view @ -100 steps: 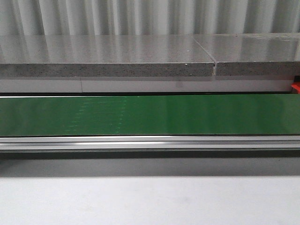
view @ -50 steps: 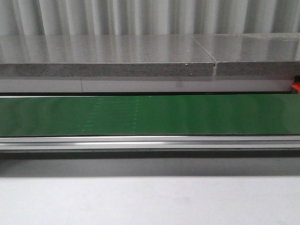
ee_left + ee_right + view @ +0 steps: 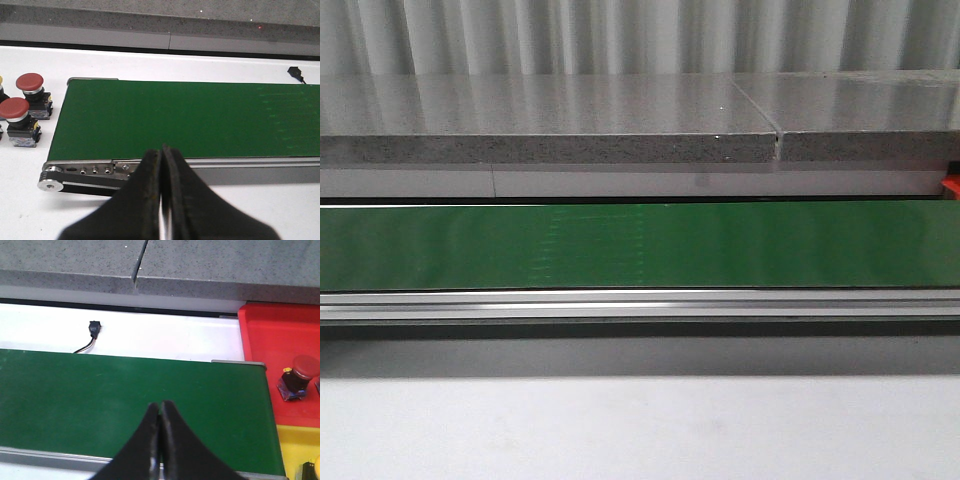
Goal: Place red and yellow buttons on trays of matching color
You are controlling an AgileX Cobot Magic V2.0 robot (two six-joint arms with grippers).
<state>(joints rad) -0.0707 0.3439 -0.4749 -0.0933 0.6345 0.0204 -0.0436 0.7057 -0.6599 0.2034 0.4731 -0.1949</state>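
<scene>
A white table (image 3: 640,430) carries a long green conveyor belt (image 3: 640,245), with a speckled grey stone ledge (image 3: 550,125) running behind it and a pale corrugated wall (image 3: 640,35) beyond that. In the front view the belt's surface is bare and neither arm shows; only a sliver of red (image 3: 951,187) peeks in past the belt's right end.

The left gripper (image 3: 161,152) hangs over the near rail of the belt, close to the belt's left end. Its two black fingers are pressed together with only a hairline slit between them, and nothing sits in their grasp. Off the left end of the belt, on the white table, stand two red buttons: one (image 3: 31,88) farther back and one (image 3: 15,119) nearer, both upright on black bases with grey collars, just beside each other. A trace of yellow (image 3: 1,80) shows at the frame edge beyond them, too cropped to identify.

The right gripper (image 3: 160,412) hovers above the belt's near edge, toward the belt's right end. Its fingers are likewise closed against each other and hold nothing. Past the right end of the belt lies the red tray (image 3: 280,340), with a red button (image 3: 299,376) resting in it, upright on its black base. Adjoining the red tray on the near side is the yellow tray (image 3: 295,445). Behind the belt a small black connector (image 3: 93,330) with a thin lead lies on the table.
</scene>
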